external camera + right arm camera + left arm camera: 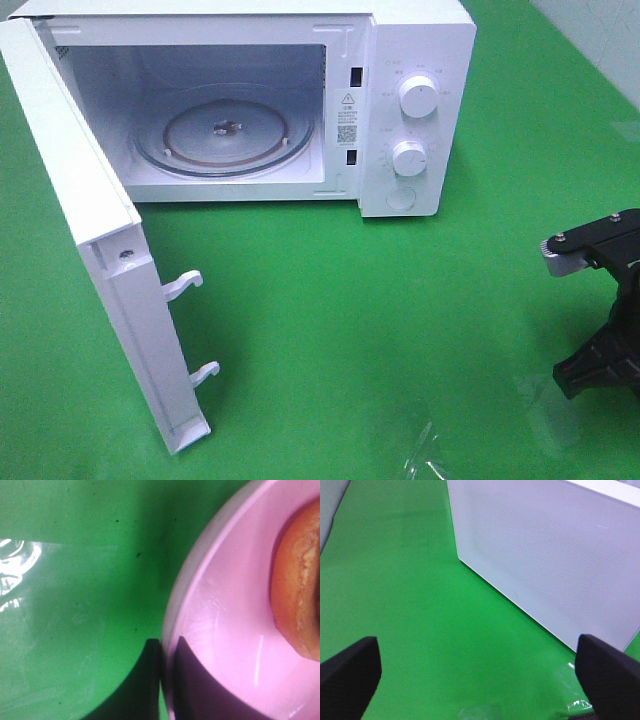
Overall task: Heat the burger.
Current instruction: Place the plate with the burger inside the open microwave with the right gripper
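Note:
In the right wrist view the burger (300,590) shows only as a golden-brown bun edge, lying on a pink plate (225,610). My right gripper (167,655) is shut on that plate's rim, one finger outside and one inside. The exterior view shows only part of the right arm (600,310), at the right edge; plate and burger lie outside that view. My left gripper (480,680) is open and holds nothing. It hovers over the green surface beside the white microwave door (545,555).
The white microwave (400,100) stands at the back with its door (90,230) swung wide to the left. Its glass turntable (225,135) is bare. A clear shiny film (425,450) lies on the green tabletop (380,320) near the front edge.

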{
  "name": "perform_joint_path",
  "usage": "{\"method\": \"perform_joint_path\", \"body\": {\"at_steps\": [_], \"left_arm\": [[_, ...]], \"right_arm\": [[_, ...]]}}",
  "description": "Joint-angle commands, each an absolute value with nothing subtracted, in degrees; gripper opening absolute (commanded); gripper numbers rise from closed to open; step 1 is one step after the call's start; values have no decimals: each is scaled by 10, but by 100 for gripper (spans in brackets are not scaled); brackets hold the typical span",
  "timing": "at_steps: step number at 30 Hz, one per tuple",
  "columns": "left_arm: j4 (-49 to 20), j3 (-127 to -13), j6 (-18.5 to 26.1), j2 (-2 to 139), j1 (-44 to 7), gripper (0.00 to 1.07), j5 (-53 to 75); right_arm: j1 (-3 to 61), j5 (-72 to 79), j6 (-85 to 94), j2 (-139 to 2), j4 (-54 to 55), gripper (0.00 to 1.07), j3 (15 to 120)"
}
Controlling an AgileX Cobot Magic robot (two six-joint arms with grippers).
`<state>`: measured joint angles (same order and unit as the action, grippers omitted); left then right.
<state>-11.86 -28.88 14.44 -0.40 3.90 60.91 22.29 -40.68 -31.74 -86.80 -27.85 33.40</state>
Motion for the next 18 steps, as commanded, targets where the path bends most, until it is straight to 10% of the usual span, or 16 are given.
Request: {"method": "perform_joint_path", "body": {"at_steps": [1, 18], "left_arm": [[-121, -289, 144, -14, 36, 98, 602], [-121, -289, 144, -14, 36, 98, 602]], "right_arm": [[239, -445, -332, -847, -313, 0, 335], [352, -529, -323, -756, -328, 0, 334]]}}
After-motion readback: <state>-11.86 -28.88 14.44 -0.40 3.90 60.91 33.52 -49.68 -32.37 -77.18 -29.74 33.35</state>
